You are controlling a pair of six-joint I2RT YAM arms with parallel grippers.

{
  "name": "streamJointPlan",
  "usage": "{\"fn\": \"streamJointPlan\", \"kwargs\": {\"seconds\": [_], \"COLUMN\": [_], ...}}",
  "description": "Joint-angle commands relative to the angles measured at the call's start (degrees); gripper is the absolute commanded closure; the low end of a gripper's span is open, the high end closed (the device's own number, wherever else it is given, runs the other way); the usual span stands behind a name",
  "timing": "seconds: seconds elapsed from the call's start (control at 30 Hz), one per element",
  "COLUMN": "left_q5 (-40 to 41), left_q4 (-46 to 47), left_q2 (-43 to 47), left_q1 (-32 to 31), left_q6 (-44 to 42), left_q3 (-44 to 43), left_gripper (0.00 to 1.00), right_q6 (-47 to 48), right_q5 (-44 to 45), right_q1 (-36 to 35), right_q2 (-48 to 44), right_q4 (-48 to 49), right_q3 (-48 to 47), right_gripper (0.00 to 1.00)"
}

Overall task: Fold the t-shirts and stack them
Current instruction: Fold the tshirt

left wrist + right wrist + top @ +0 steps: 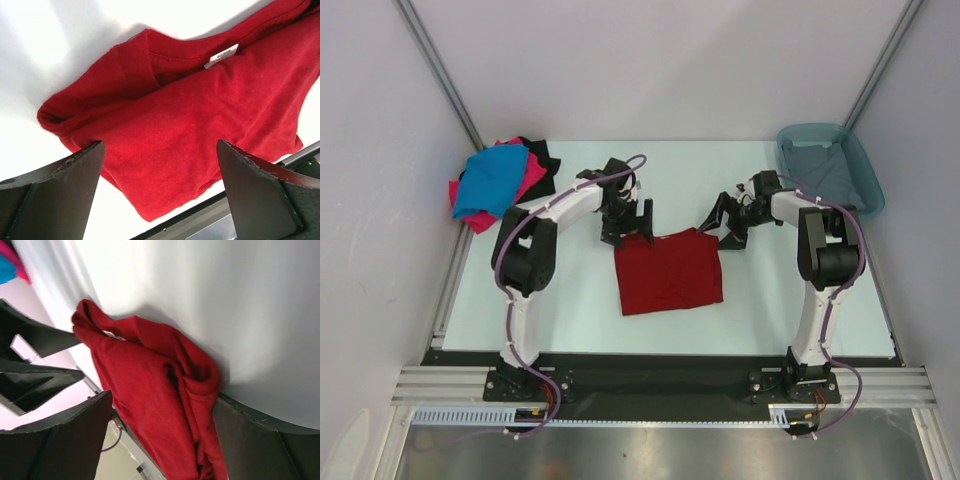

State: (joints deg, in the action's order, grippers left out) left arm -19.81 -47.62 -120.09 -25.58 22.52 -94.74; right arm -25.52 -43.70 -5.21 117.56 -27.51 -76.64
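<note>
Dark red soft cloth t-shirt [668, 272], folded into a rough rectangle, is lying around the middle of the white table [520, 310]. I am holding my left gripper [628, 232] over the shirt's far left corner, jaws spread wide and gripping nothing; the collar's white label [221, 55] is showing beyond the dark fingers [50, 195]. My right gripper [722, 230] is hanging at the shirt's far right corner, jaws also wide apart and empty, bunched red cloth lying between them. Whether any fingertip is touching the cloth, I cannot tell. A bright blue cloth shirt [495, 180], a hot pink one [530, 175] and a black one [538, 152] are lying heaped at the table's far left corner. A grey cloth shirt [820, 165] is sitting in the teal plastic tub [865, 170] at the far right corner.
</note>
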Motion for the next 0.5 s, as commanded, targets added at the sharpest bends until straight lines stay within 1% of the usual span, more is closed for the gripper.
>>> {"fn": "streamJointPlan", "kwargs": {"seconds": [0.0,0.1,0.2,0.27,0.47], "left_q5": [-2.0,-2.7,-3.7,-5.8,-11.3], "left_q4": [1.5,1.7,3.1,3.9,9.3], "left_q2": [-0.6,-1.4,-2.4,-3.0,-5.8], "left_q1": [0.4,0.4,0.4,0.3,0.2], "left_q6": [1.3,1.6,2.3,3.2,6.3], "left_q3": [-2.6,-3.4,-4.0,-4.5,-4.6], "left_gripper": [0.0,0.0,0.0,0.0,0.0], "right_q6": [-2.0,-2.5,-2.2,-2.3,-7.1], "right_q5": [-4.6,-5.7,-5.6,-6.2,-8.8], "right_q1": [-0.1,-1.0,-3.6,-5.4,-8.7], "right_q2": [1.5,1.1,0.7,0.8,2.1], "right_q4": [4.8,5.2,3.9,4.1,8.3], "right_q3": [1.7,2.1,1.8,1.8,1.6], "right_gripper": [0.14,0.14,0.14,0.14,0.14]}}
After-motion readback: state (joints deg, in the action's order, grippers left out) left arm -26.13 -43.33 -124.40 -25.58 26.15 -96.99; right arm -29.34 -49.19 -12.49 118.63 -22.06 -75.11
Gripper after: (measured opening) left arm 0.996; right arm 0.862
